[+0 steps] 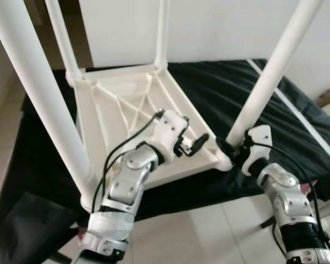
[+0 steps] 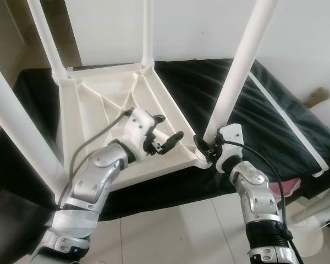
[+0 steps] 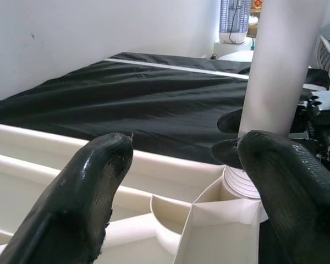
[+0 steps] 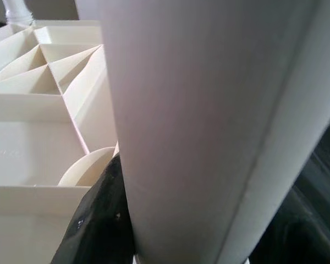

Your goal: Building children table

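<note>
The white table top (image 1: pixel 137 118) lies upside down on the black cloth (image 1: pixel 220 93) with 4 legs up. The right gripper (image 1: pixel 235 147) squeezes the near leg (image 1: pixel 267 77) at its bottom. The left gripper (image 1: pixel 195 144) hangs open above the table top, holding nothing. Turn the leg to screw it in, slowly, so it sits tight.

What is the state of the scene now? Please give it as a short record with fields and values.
surface: black cloth over a table
table top: white plastic table top lying upside down on the cloth, ribs facing up
legs: four white legs standing up from its corners
right gripper: right gripper shut on the near right leg, low, by its socket
left gripper: left gripper open, over the ribbed underside, pointing toward the same corner
floor: pale tiles in front
</note>
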